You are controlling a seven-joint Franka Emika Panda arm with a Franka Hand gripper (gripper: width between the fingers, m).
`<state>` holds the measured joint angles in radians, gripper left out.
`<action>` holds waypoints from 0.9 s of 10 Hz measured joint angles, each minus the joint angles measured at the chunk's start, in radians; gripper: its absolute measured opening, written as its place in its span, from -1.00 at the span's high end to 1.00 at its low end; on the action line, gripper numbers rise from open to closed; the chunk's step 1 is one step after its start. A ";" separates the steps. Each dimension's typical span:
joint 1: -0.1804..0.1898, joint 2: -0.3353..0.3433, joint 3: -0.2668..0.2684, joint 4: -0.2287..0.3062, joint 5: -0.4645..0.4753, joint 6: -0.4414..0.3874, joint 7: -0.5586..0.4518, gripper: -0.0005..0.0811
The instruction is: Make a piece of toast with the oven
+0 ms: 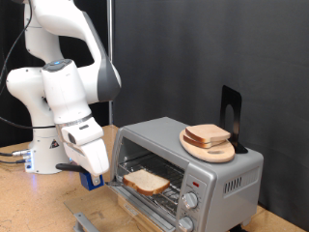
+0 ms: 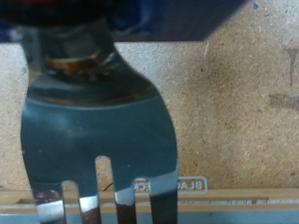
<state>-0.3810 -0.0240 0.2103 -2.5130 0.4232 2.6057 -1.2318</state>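
inside the open oven (image 1: 193, 164), on its wire rack (image 1: 162, 193), the piece of toast (image 1: 146, 180) is lying flat, pale with a light-brown crust, sitting toward the exterior view's left part of the cavity. the oven itself is silver-grey, standing on a wooden table (image 1: 29, 198), with its glass door (image 1: 135, 215) hanging folded down at the front and two round knobs (image 1: 192, 203) showing on the panel at the exterior view's right of the opening. on the oven's roof a round wooden plate (image 1: 212, 152) is resting, carrying two stacked bread slices (image 1: 208, 135) that are leaning slightly tilted, and a black upright stand (image 1: 230, 116) is rising just behind it. just beside the oven's opening, at the exterior view's left, the gripper (image 1: 92, 178) of the white arm (image 1: 63, 87) is hanging well above the table, pointing downward beside the lowered door. in the wrist view a metal fork (image 2: 98, 131) is filling the picture, its handle end running up into a blue block between the fingers (image 2: 177, 19), so the gripper is clamping the fork; the tines are pointing toward the edge of the oven door, where a strip with lettering is showing, over the chipboard surface.
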 joint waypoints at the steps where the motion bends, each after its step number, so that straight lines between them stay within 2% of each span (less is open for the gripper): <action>1: 0.000 -0.001 0.000 0.007 0.018 -0.008 -0.001 0.23; 4: 0.005 -0.007 0.017 0.023 0.063 -0.016 0.003 0.23; 9: 0.011 -0.006 0.062 0.024 0.057 -0.015 0.080 0.23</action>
<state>-0.3697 -0.0302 0.2721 -2.4892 0.4806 2.5902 -1.1515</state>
